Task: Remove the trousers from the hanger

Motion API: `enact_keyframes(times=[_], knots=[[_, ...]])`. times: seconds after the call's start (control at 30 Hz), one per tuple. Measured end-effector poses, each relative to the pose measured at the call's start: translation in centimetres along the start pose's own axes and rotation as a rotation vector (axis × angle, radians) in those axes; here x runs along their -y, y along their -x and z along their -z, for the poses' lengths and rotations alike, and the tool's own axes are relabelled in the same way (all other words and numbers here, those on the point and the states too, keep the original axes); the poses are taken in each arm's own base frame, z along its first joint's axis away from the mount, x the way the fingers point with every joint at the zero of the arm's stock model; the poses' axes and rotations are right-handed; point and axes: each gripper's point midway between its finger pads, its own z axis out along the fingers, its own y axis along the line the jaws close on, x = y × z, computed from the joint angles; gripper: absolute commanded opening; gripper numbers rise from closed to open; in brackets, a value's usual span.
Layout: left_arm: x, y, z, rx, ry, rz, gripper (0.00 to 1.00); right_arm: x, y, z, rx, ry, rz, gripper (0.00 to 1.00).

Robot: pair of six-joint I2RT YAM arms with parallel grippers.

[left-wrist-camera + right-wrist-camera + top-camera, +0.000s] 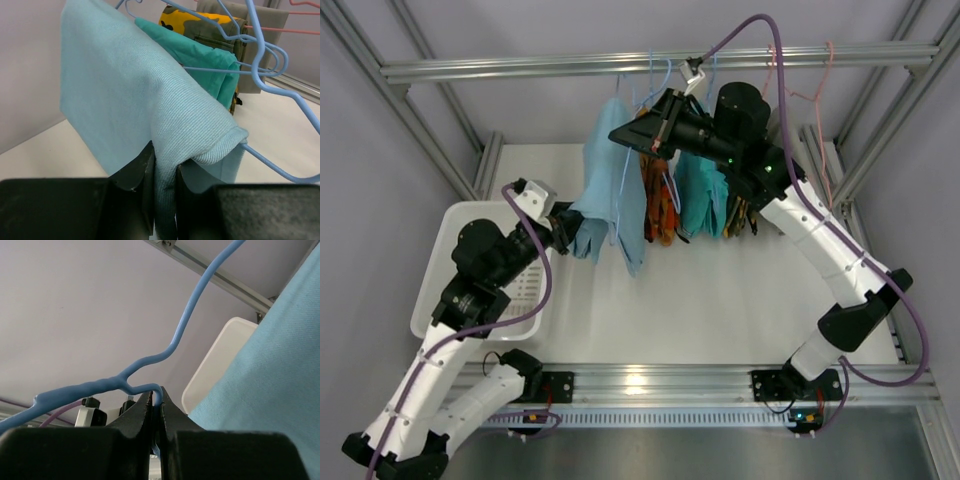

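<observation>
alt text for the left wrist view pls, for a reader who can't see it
The black left tool is shut on a hanging fold of the plain sky-blue cloth trousers, which drape over a thin light blue wire hanger. Behind them hang a darker teal garment and an orange-patterned one.

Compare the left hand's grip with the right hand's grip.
The left hand pinches a fold of the sky-blue trousers; the right hand clamps the thin wire of the hanger, near its neck. The left hand's jaws stand slightly apart around the cloth; the right hand's jaws nearly meet on the wire. Both are shut on what they hold.
</observation>
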Motion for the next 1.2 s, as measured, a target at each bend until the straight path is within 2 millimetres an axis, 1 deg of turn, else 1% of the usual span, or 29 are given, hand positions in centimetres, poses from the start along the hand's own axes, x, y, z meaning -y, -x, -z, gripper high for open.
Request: enact_keyframes(times=[0.07, 0.23, 0.37, 0.6, 0.7, 0.9, 0.97, 1.0, 1.07, 1.2], knots=[[0.4, -0.2, -0.1, -0.005, -0.023, -0.003, 0.28, 0.1, 0.1, -0.1, 0.001, -0.005, 0.002, 0.00], [1.4, -0.6, -0.3, -0.015, -0.084, 0.001, 0.33, 0.0, 0.3, -0.2, 0.006, -0.007, 0.003, 0.00], [1.9, -0.7, -1.0, -0.012, -0.120, 0.007, 0.34, 0.2, 0.4, -0.3, 0.006, -0.013, 0.001, 0.00], [2.1, -1.9, -2.4, -0.046, -0.149, 0.020, 0.36, 0.7, 0.7, -0.8, 0.015, -0.024, -0.001, 0.00], [2.1, -2.1, -3.0, -0.046, -0.157, 0.027, 0.36, 0.6, 0.9, -1.0, 0.020, -0.024, -0.001, 0.00], [2.1, -2.2, -3.7, -0.043, -0.163, 0.035, 0.37, 1.1, 0.9, -1.3, 0.023, -0.036, -0.005, 0.00], [2.1, -2.1, -3.9, -0.039, -0.166, 0.035, 0.40, 1.1, 1.0, -1.5, 0.028, -0.038, -0.005, 0.00], [2.2, -2.0, -3.9, -0.035, -0.172, 0.036, 0.48, 1.1, 1.1, -1.6, 0.029, -0.038, -0.005, 0.00], [2.4, -1.7, -3.9, -0.023, -0.181, 0.042, 0.53, 1.2, 1.0, -1.7, 0.030, -0.041, -0.007, 0.00], [2.6, -0.9, -3.8, 0.007, -0.192, 0.044, 0.60, 1.1, 1.1, -1.9, 0.036, -0.044, -0.014, 0.00]])
